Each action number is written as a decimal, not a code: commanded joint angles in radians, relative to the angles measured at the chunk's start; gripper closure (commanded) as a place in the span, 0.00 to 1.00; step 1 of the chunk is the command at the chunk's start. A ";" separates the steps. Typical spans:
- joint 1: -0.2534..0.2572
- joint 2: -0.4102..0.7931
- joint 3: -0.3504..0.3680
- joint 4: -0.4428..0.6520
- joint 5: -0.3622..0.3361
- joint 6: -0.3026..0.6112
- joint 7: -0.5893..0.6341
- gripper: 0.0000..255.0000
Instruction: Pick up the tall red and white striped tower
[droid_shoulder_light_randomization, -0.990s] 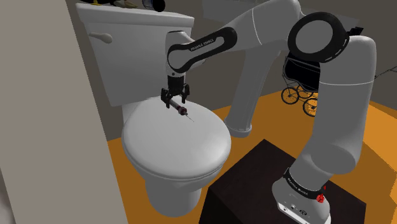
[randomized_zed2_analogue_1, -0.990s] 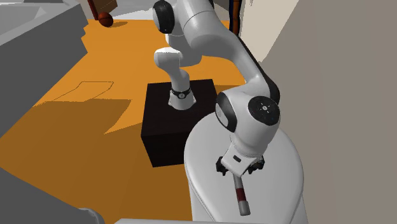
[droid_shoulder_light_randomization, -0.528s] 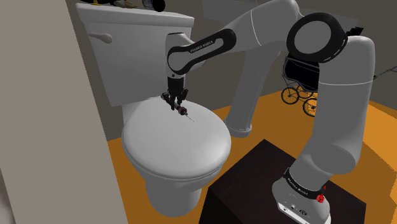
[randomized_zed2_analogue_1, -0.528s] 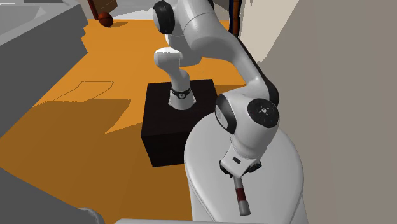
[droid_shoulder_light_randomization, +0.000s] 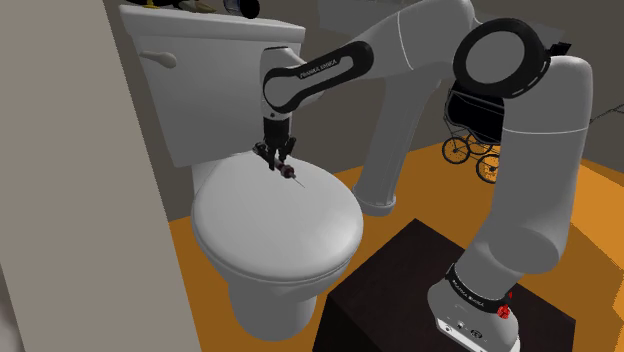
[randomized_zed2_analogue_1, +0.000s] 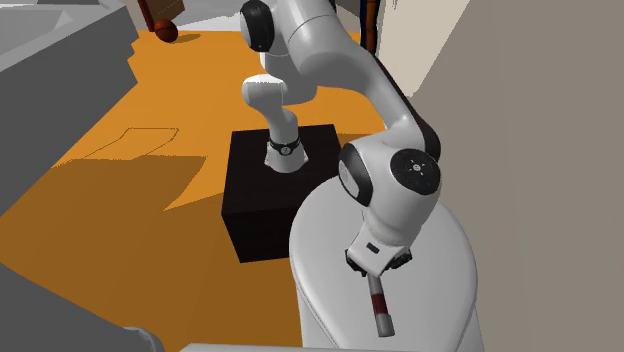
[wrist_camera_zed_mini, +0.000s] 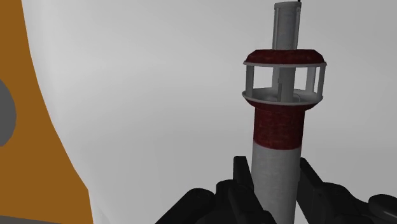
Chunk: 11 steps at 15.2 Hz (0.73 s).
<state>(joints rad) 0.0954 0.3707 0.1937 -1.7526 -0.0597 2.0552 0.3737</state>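
**Shoulder view.** Your hand is closed on the tower, banded red and white. The tower lies on its side on the toilet lid, with its top end pointing to about 4 o'clock from the hand. You hold it around its middle, so I judge either free end may want to droop. Keep the clamp firm and raise it straight up, slowly, staying clear of the tank at 11 o'clock. A second ago the fingers stood spread on either side of the tower. They had closed by half a second ago, and the tower has not shifted on the lid.

**Second exterior view.** The hand hangs over the toilet lid, and the tower runs from it toward 6 o'clock. I cannot tell whether its far tip touches the lid. Watch that tip as you lift; if it drags, pause. The black finger ends that stuck out on both sides a second ago are now drawn in.

**Wrist view.** The fingers press both flanks of the tower's pale shaft, on the hand's side of the red band and the railed gallery. Because the base end reaches out beyond the hand, lift without twisting the wrist.
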 joint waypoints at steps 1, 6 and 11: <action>-0.001 -0.008 0.001 0.014 0.002 -0.021 -0.002 1.00; -0.002 -0.031 0.003 0.048 0.008 -0.079 -0.004 1.00; -0.002 -0.051 0.005 0.089 0.012 -0.139 -0.007 1.00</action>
<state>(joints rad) 0.0930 0.3219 0.1982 -1.6760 -0.0482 1.9310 0.3675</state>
